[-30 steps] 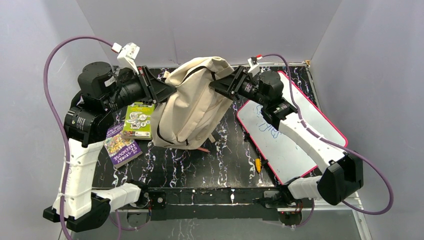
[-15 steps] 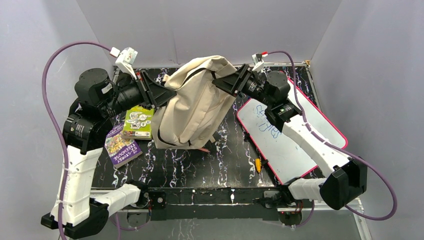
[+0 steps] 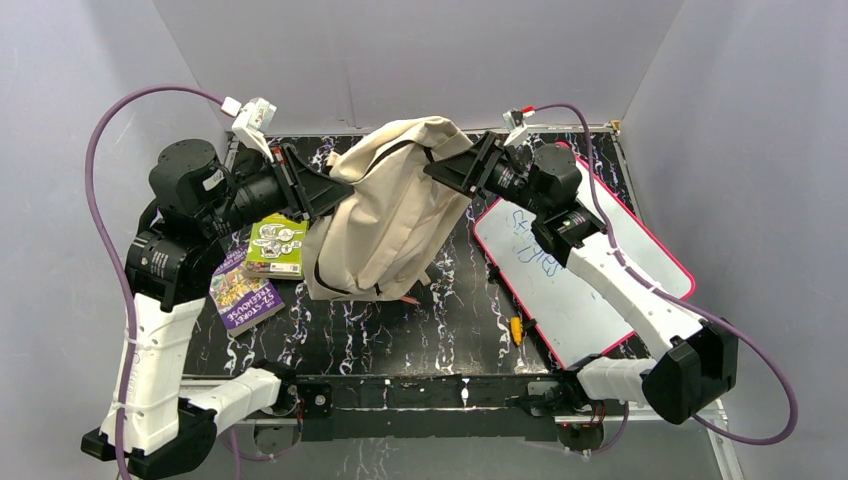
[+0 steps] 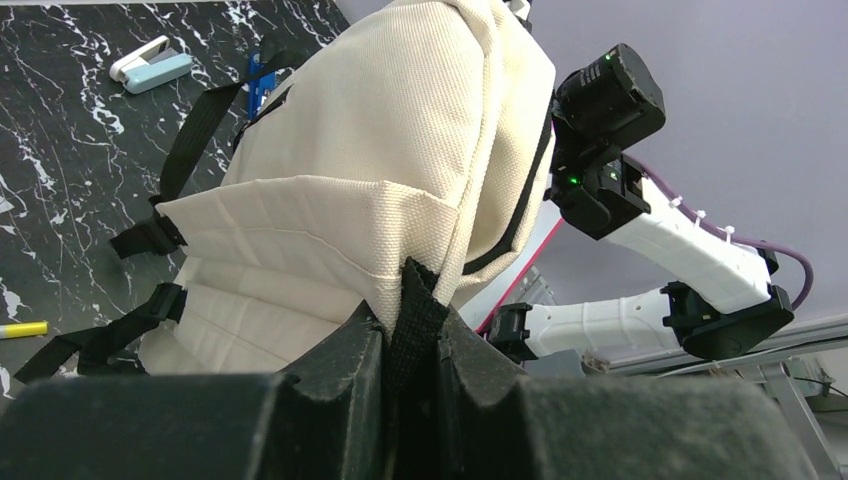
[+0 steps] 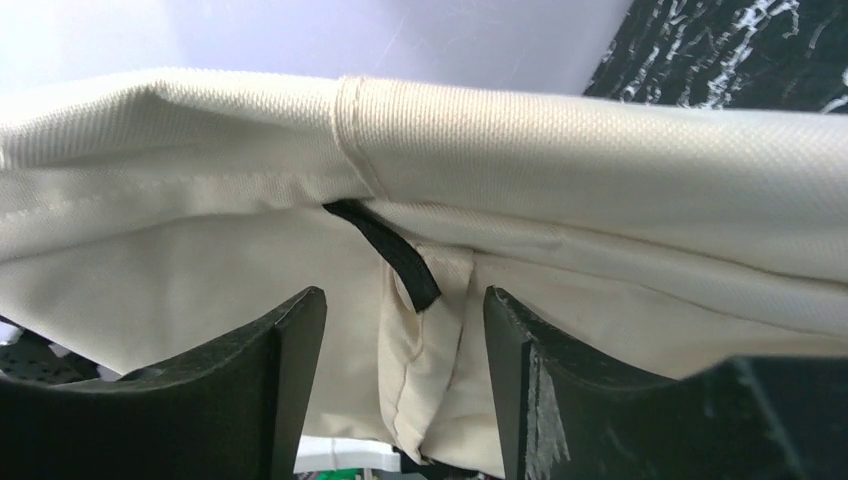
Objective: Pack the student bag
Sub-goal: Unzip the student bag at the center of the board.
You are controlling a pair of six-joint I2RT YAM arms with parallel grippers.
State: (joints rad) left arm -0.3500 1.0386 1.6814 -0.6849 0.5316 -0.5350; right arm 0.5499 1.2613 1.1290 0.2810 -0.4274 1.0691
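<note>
Cloth hides most of what matters. The student bag (image 3: 385, 210) hangs bunched over the far middle of the table (image 3: 400, 330), its lower end above the surface and its top raised between the two arms. No view shows its opening or its inside.

The left gripper (image 4: 410, 300) is pressed together on a black strip at the bag's edge, and the fingers' own bulk fills the bottom of that view. The right gripper (image 5: 405, 300) has its fingers apart with a cream fold and a black strap hanging between them. I cannot tell whether they bear on the cloth.

The right forearm crosses the whiteboard (image 3: 590, 270) and covers part of the blue writing, which is too faint to read. The left arm cuts off one side of the purple book (image 3: 243, 290). The green book (image 3: 275, 243) lies just beside the bag's left flank. Beyond the bag a small white-and-blue block (image 4: 150, 65) is too small to identify.

The whiteboard runs along the table's right rim, with a yellow marker (image 3: 516, 329) just beside its near-left edge. Bare surface lies in front of the bag, between the books and the whiteboard.
</note>
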